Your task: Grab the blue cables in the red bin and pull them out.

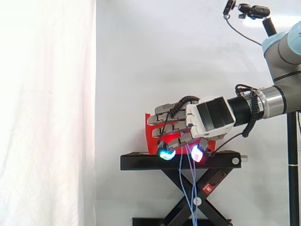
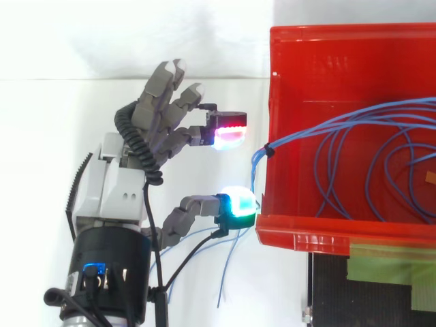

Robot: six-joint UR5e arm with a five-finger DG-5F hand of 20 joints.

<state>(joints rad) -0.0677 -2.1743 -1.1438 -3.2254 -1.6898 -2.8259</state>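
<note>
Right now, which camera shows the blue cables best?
The top view: the blue cables loop inside the red bin and gather over its wall beside the hand. In the side view they are thin strands hanging below the hand, in front of the black stand.

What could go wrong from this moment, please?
1. The blue cables hang over the red bin wall beside the thumb pad, between the pads of the open hand but near their tips, so closing may miss them.
2. The cables lie looped inside; pulling may snag and drag the bin.
</note>
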